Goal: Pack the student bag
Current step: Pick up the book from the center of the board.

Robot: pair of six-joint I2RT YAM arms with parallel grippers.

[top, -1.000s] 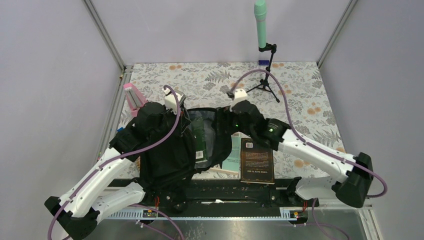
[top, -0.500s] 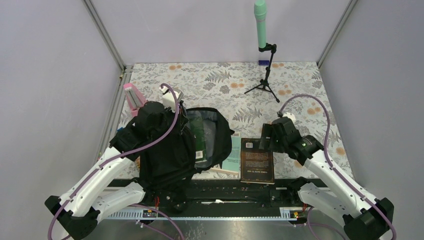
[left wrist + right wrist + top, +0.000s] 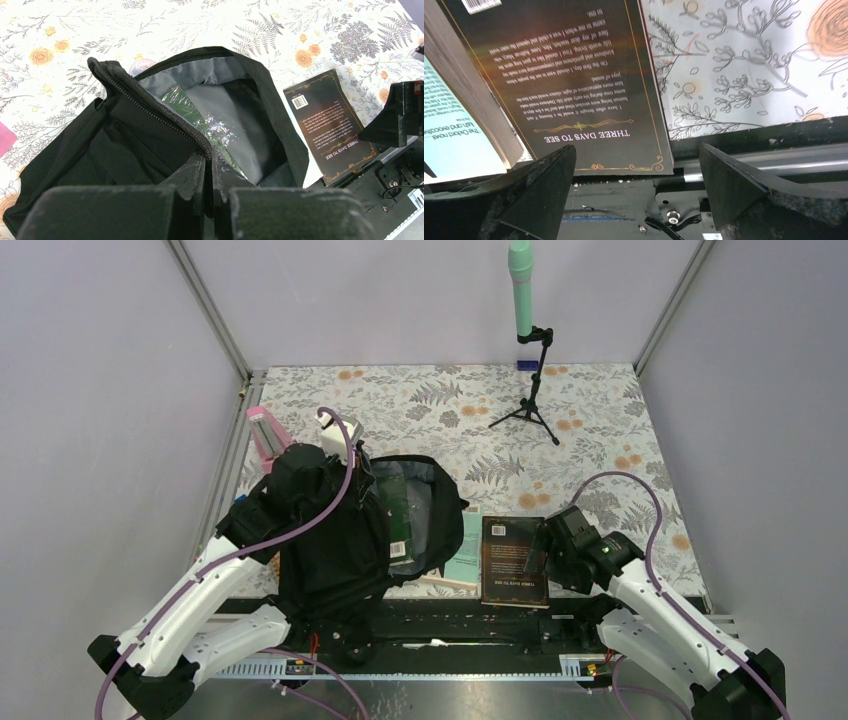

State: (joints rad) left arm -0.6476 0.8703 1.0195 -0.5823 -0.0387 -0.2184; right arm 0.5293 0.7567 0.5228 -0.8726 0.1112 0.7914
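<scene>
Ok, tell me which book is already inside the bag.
The green plastic-wrapped book, lying in the open student bag. The dark book and the pale teal book lie outside on the table.

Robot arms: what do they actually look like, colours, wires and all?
Both the left arm and right arm have smooth white shells with black joints and bases. A purple cable loops along each. The wrists are black, ending in two blunt, matte black jaws.

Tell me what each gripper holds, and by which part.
The left gripper is shut on the zip edge of the student bag. The right gripper is open by the dark book, holding nothing.
</scene>
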